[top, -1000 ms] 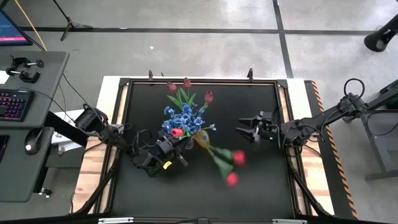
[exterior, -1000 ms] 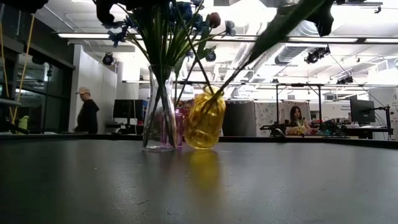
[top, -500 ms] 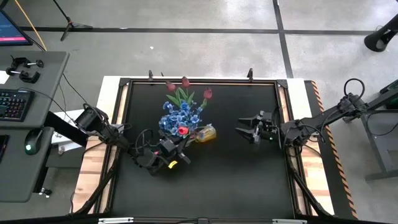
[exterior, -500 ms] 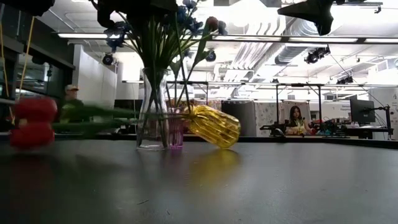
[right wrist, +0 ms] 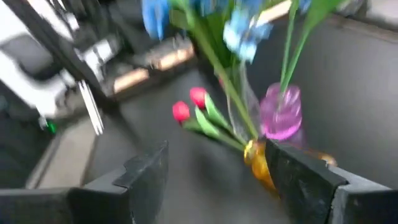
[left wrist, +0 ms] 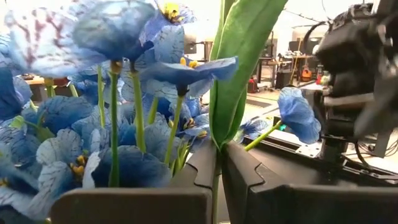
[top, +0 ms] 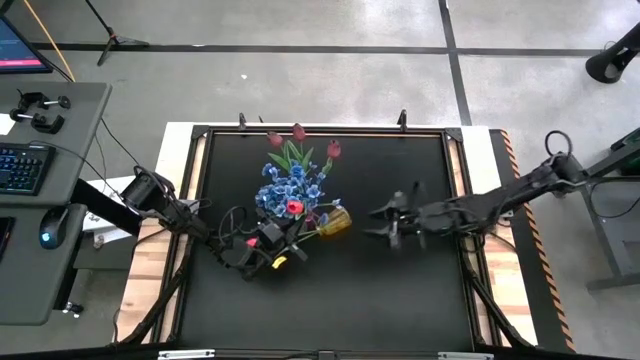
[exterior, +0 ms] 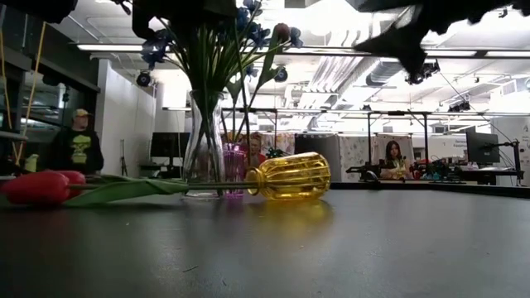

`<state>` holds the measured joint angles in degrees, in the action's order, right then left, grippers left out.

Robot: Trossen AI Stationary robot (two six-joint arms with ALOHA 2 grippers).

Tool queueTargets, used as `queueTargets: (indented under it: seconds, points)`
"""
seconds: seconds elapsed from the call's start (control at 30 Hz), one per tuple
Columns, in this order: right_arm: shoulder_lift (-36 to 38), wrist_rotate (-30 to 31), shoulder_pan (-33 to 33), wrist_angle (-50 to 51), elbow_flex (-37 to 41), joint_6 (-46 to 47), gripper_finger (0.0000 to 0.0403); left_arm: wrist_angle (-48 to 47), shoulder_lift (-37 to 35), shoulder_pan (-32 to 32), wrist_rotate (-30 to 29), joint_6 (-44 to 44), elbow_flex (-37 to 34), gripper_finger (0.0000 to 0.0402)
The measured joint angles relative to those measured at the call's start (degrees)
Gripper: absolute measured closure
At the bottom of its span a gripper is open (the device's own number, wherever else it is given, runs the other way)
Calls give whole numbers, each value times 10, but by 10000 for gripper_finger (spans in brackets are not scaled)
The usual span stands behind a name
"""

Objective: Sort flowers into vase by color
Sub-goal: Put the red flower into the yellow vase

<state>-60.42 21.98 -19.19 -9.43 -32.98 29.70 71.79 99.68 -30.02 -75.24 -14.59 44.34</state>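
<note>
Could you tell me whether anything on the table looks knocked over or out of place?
Yes. The yellow vase lies on its side beside the upright clear vase, and its red tulips lie flat on the table instead of standing.

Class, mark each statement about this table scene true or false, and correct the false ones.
1. The yellow vase stands upright. False: it lies on its side on the table.
2. Red tulips lie flat on the table. True.
3. The blue flowers stand in the clear vase. True.
4. The right end effector holds a flower. False: it is open and empty, near the yellow vase.
5. The left end effector is shut on a green stem. True.
</note>
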Motion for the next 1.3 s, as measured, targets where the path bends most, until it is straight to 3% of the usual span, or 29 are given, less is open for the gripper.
queueTargets:
  seconds: [0.23, 0.47, 0.63, 0.8, 0.93, 1.3]
  points:
    - [-143, -122, 48, 30, -64, -126, 149, 0, 0, 0, 0, -12, 0, 402]
    - [-237, -142, 87, 212, -190, -230, 147, 1, 0, 0, -5, -15, 0, 402]
    - [-298, -190, 109, 332, -284, -338, 128, 2, 0, 0, -23, -7, 0, 402]
    - [-352, -146, 122, 380, -347, -391, 110, 13, 0, 0, -26, -6, 0, 402]
    - [-375, -135, 129, 382, -374, -339, 108, 13, 0, 0, -26, -3, 0, 402]
    - [-379, -125, 141, 345, -380, -338, 108, 14, 0, 0, -19, 25, 0, 402]
